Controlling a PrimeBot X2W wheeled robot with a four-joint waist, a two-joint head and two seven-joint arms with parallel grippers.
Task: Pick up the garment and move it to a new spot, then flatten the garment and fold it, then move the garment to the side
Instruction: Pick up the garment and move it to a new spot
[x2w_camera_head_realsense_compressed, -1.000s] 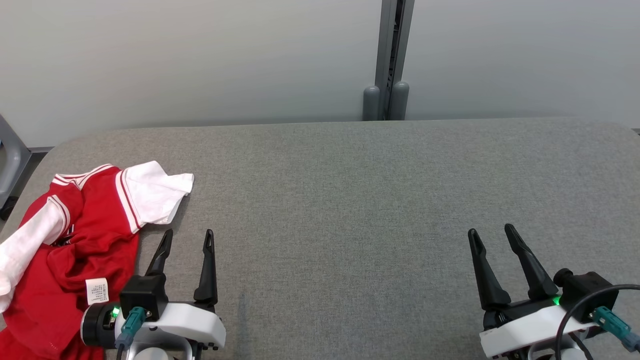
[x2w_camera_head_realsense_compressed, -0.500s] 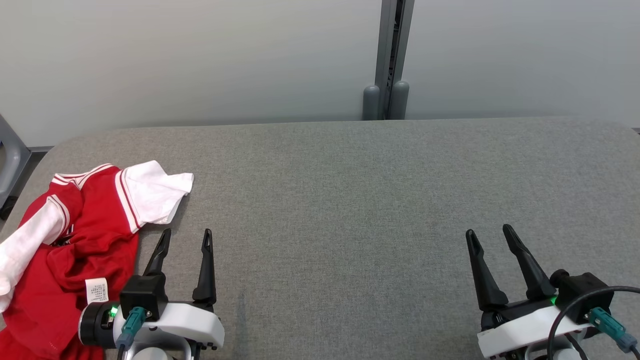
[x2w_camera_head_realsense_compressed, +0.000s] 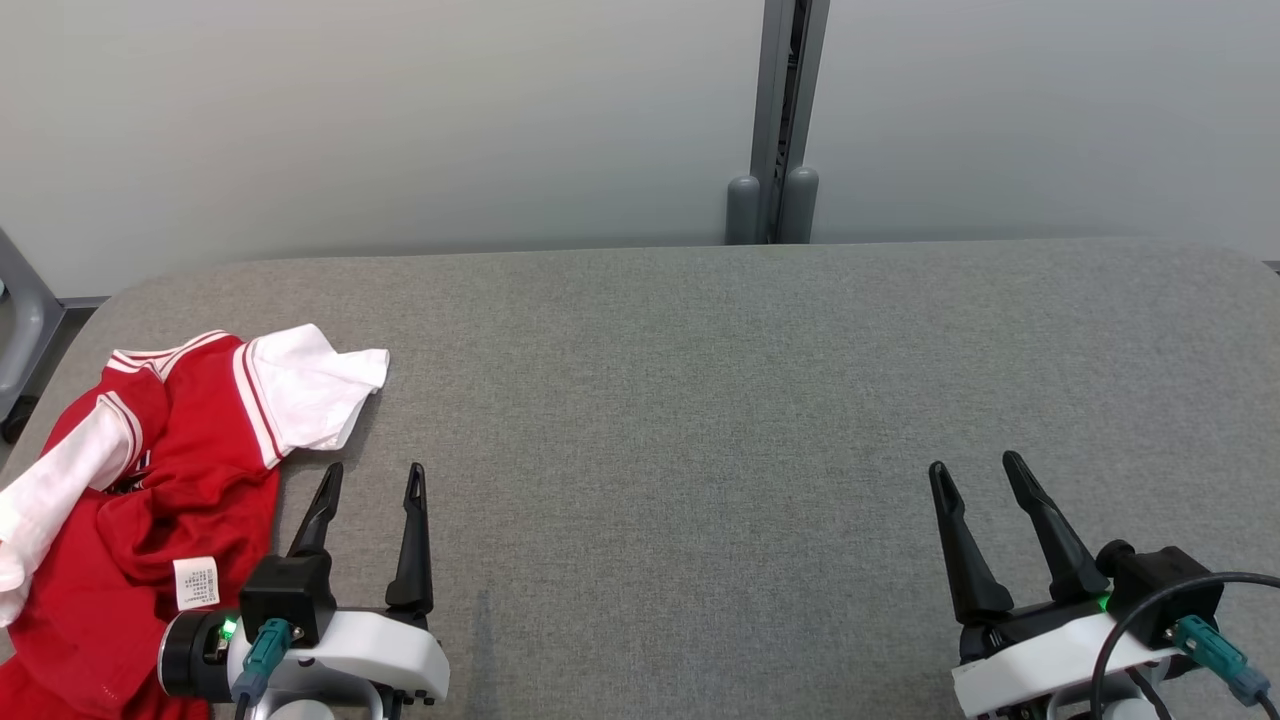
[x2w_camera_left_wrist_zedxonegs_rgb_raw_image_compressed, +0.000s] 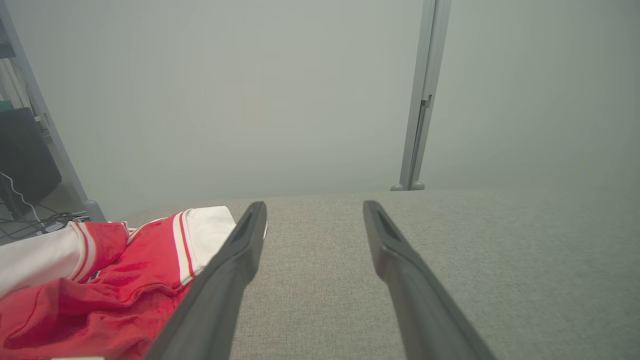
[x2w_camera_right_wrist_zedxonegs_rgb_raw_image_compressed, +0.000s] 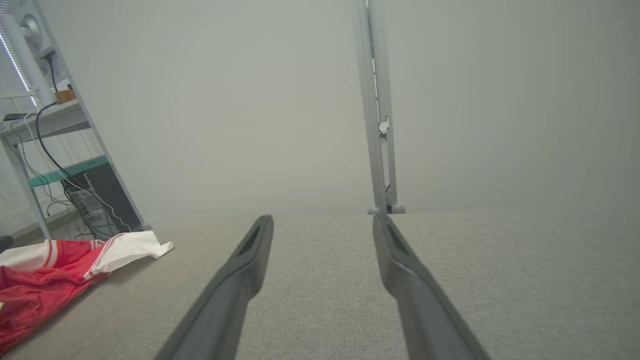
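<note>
Change: both grippers still; garment (x2w_camera_head_realsense_compressed: 180, 450) unmoved.
Claws: both spread open, empty.
Garment: crumpled just left of left gripper (x2w_camera_head_realsense_compressed: 375, 470), long axis near-to-far, white sleeve (x2w_camera_head_realsense_compressed: 310, 385) pointing right.
Surface: grey fabric table (x2w_camera_head_realsense_compressed: 700, 400); pale wall (x2w_camera_head_realsense_compressed: 400, 120) beyond.

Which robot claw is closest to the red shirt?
The left gripper, right beside the red shirt; the right gripper is far off across the grey table.

Grey fabric-covered tabletop (x2w_camera_head_realsense_compressed: 700, 400) with rounded corners; a crumpled red-and-white garment (x2w_camera_head_realsense_compressed: 190, 470) lies at its left end, white label (x2w_camera_head_realsense_compressed: 195, 583) showing
</note>
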